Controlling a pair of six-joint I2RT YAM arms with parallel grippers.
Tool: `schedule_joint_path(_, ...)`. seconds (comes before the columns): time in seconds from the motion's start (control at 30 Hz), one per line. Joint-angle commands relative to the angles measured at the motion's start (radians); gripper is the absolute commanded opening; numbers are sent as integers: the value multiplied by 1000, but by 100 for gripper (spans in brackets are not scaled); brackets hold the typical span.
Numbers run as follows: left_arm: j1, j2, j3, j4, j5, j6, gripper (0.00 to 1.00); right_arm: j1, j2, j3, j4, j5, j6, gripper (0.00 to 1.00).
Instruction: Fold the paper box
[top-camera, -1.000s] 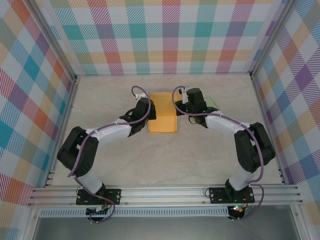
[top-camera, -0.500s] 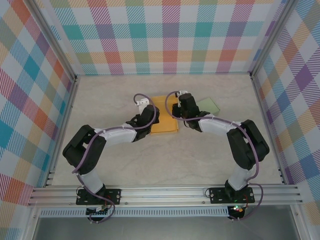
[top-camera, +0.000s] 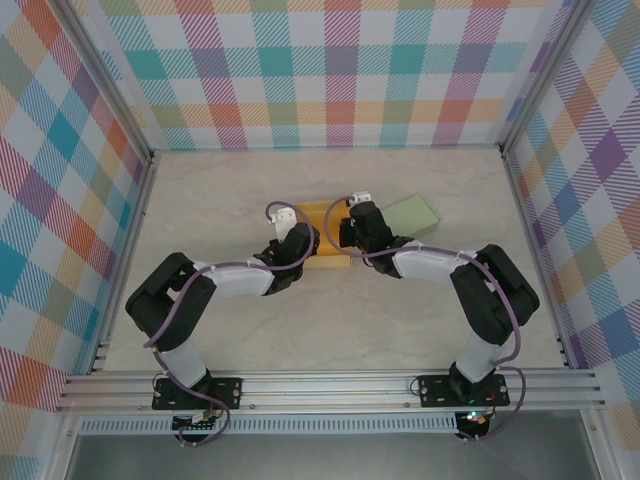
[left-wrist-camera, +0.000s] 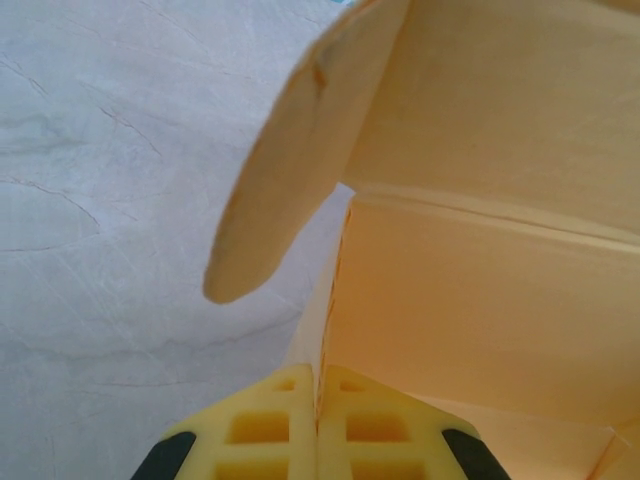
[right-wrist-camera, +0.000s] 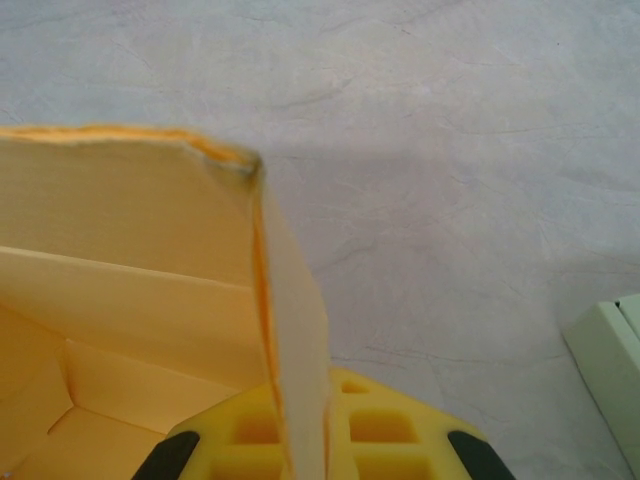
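Observation:
The orange paper box (top-camera: 326, 240) lies partly raised at the table's middle, between both wrists. My left gripper (top-camera: 303, 236) is shut on the box's left wall; in the left wrist view its yellow fingers (left-wrist-camera: 275, 425) pinch that thin edge (left-wrist-camera: 330, 300), with a rounded flap (left-wrist-camera: 290, 170) standing up ahead. My right gripper (top-camera: 347, 232) is shut on the box's right wall; in the right wrist view the wall (right-wrist-camera: 295, 330) runs between the fingers (right-wrist-camera: 400, 430), with the box's inner panels (right-wrist-camera: 130, 250) to its left.
A pale green flat box (top-camera: 414, 213) lies just right of the right wrist; its corner (right-wrist-camera: 610, 345) shows at the right wrist view's right edge. Plaid walls close in the marbled table (top-camera: 330, 320) on three sides.
Both grippers have moved down and slightly nearer the arm bases, holding the box's side walls. The flat sheet now looks shorter and partly folded.

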Motion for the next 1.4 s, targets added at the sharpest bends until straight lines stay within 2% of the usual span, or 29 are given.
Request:
schedule_joint_path(0.0, -42, -32, -36, 48, 41, -32, 0, 47, -30, -39, 31, -71, 36, 6)
schedule_joint_path(0.23, -77, -59, -155, 162, -73, -48, 0, 100, -75, -138, 88, -34, 98, 6)
schedule_joint_path(0.43, -118, -25, -191, 248, -165, -37, 0, 141, -82, -151, 111, 49, 122, 9)
schedule_joint_path(0.67, -130, 63, -97, 313, -165, 33, 0, 135, -56, -101, 147, 178, -4, 12)
schedule_joint_path(0.9, -119, 161, 63, 381, -157, 154, 0, 43, 1, -38, 212, 103, -72, 12)
schedule_joint_path(1.17, -76, 240, 156, 421, -127, 159, 0, -22, 89, 48, 240, 52, -106, 13)
schedule_joint_path(1.37, -74, 254, 130, 437, -126, 131, 0, -22, 97, -11, 286, 51, -31, 13)
